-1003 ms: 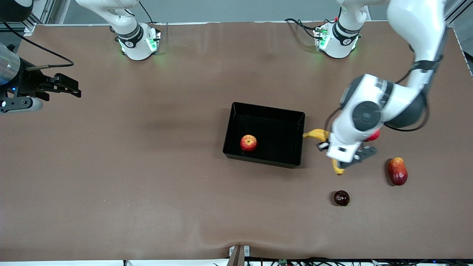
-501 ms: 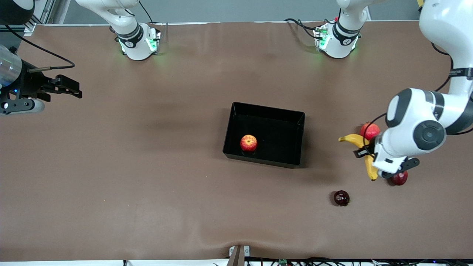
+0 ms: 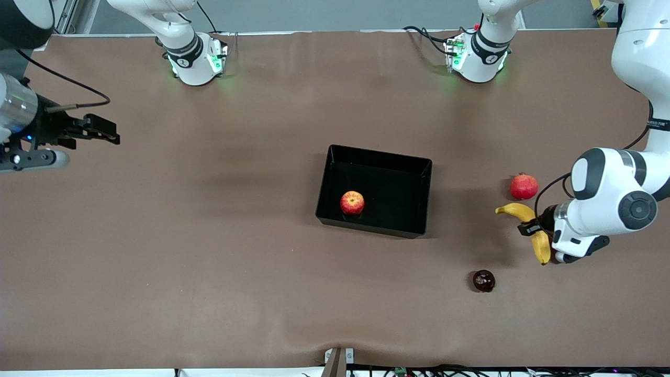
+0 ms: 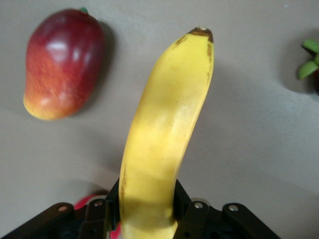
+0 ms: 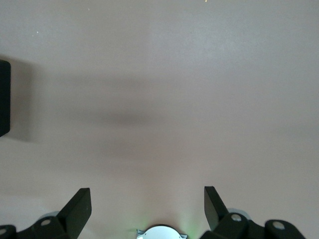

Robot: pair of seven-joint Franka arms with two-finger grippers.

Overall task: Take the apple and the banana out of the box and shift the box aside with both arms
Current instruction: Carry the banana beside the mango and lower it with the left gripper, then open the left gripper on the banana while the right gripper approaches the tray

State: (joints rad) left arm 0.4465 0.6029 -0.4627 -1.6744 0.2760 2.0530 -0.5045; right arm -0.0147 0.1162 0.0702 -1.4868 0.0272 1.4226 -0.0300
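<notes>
We see the left end effector (image 3: 539,233) up in the air over the left arm's end of the worktop (image 3: 209,262), clenched around the middle of the banana (image 3: 529,229). In the left wrist view the fingers (image 4: 185,211) press on both sides of the yellow fruit, whose dark tip points away from the camera. Beneath it on the worktop lies the mango-like fruit (image 4: 62,63), red shading to orange, and in the front view it is almost wholly hidden by the left arm.

The black box (image 3: 377,188) sits near the middle of the worktop, well apart from the banana. The apple (image 3: 352,202) rests inside it, close to the wall nearer the front camera and toward the right arm's end of the box.

The pomegranate (image 3: 524,186) lies on the worktop near the held banana, farther from the front camera than the dark round fruit (image 3: 483,280).

The right end effector (image 3: 107,133) waits over the right arm's end of the worktop, its fingers (image 5: 77,209) spread wide and holding nothing.
</notes>
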